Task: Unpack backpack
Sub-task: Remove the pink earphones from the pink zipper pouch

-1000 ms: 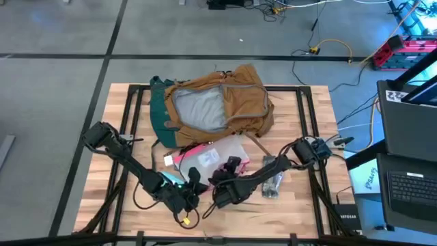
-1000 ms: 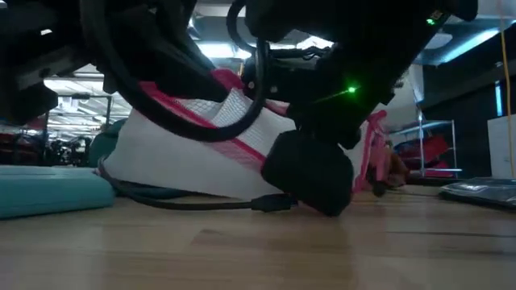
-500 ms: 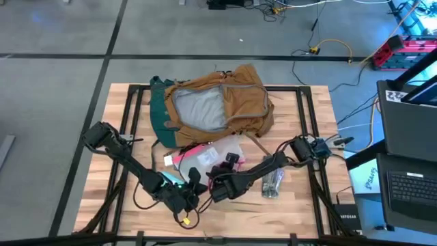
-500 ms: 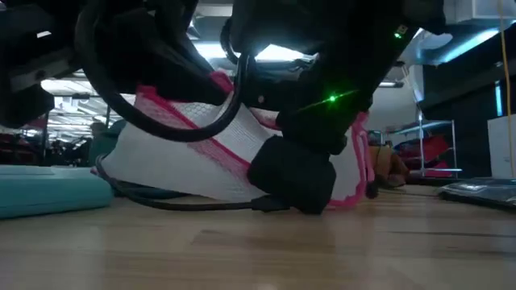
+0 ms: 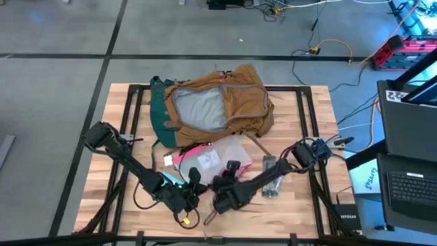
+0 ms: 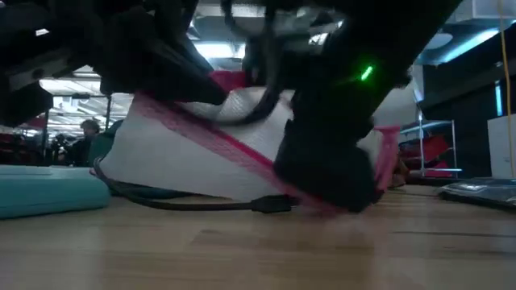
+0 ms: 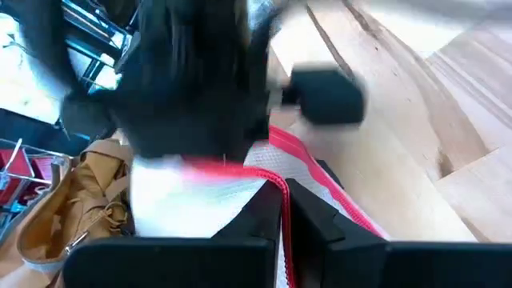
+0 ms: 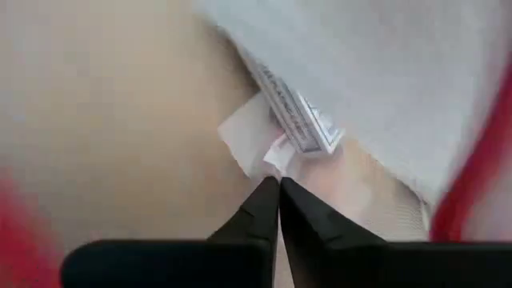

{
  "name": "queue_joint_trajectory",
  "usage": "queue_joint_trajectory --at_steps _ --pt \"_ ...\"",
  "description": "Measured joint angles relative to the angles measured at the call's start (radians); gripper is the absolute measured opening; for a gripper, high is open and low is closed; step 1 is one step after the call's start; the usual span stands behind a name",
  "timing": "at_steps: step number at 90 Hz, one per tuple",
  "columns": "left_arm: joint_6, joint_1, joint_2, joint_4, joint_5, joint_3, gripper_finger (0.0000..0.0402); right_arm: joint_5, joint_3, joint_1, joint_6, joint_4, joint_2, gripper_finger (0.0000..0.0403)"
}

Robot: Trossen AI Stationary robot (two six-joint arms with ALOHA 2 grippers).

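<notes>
While left end effector is gripping the pink-edged pouch [image 5: 208,158] near the desk's [image 5: 307,212] front edge, left end effector [image 5: 193,179] should be holding it still and right end effector [image 5: 229,172] taking out what is inside.

L end effector [image 7: 282,210] pinching pink pouch edge [image 7: 280,172]; backpack [image 7: 68,200] beyond

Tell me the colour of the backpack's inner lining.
Grey. The backpack lies open on the table, and the high view shows its lining best, framed by tan-brown fabric.
</notes>
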Motion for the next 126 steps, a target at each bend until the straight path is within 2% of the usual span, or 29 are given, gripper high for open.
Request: queue_joint_trajectory --at_steps 32,51,84,126 --pt "-0.006 0.002 0.000 -0.007 -0.001 0.000 0.0000 0.043 0.135 0.115 0.137 -0.177 -0.002 0.0000" --pt "-0.006 0.002 0.000 -0.008 -0.002 0.000 0.0000 0.061 0.206 0.176 0.305 -0.397 -0.003 0.0000" --pt "-0.011 0.006 0.000 -0.008 -0.005 0.000 0.0000 0.010 0.260 0.255 0.543 -0.639 -0.017 0.0000" --pt "-0.031 0.014 0.000 -0.026 0.005 0.000 0.0000 -0.412 0.278 0.264 0.614 -0.638 -0.019 0.0000"
